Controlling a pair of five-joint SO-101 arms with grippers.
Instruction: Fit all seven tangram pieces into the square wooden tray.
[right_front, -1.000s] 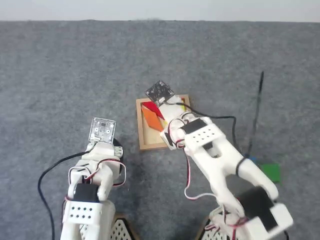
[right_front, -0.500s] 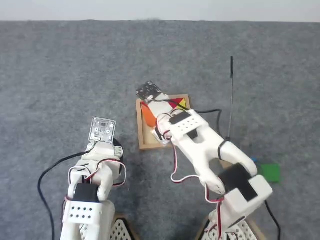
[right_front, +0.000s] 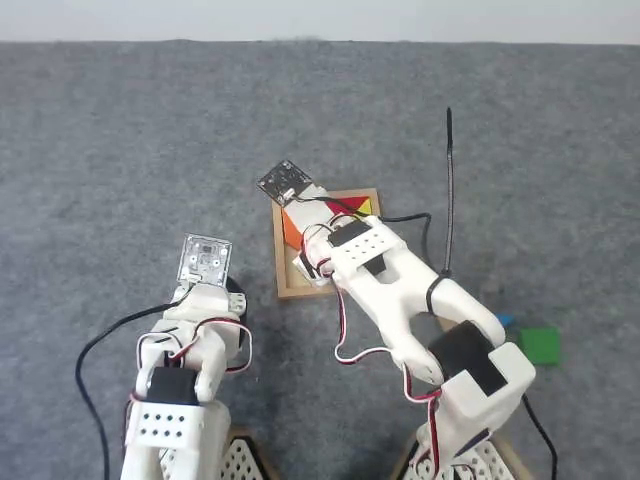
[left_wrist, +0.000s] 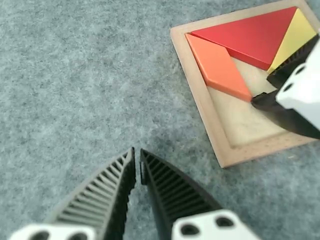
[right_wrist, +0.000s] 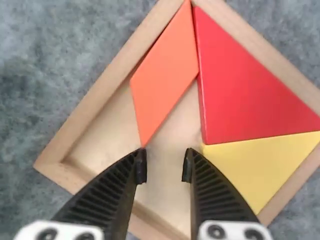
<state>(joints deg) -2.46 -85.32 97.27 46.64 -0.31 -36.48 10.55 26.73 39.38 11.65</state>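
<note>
Jaws of my left gripper (left_wrist: 137, 152) are pressed almost together on nothing, low over the grey felt table (right_front: 120, 150) at about 8 o'clock from the square wooden tray (right_front: 279, 262), which lies at the middle of the high view.

I judge the pieces light, thin and rigid, with smooth painted faces that could slip. I would pinch one across two opposite edges, near its middle, since lying flat it offers little height to grip.

Three pieces sit in the tray:
- **Flat orange parallelogram (right_wrist: 165, 75):** one long side lies against the 9 o'clock rim, so its long axis runs roughly 12 to 6.
- **Large red triangle (right_wrist: 240, 90):** its longest edge lies along the 12 o'clock rim and its apex points toward 6.
- **Yellow triangle (right_wrist: 260, 160):** it fills the 3 o'clock side, with its tip toward the centre.

My right gripper (right_wrist: 162, 162) hangs over the bare wood of the tray's 6 o'clock half, jaws parted and empty, one tip just beside the parallelogram's lower corner.

At about 4 o'clock, well apart from the tray, a green wooden piece (right_front: 540, 345) lies flat on the felt, with a sliver of blue piece (right_front: 505, 321) just beside it. I cannot tell either one's long axis.
</note>
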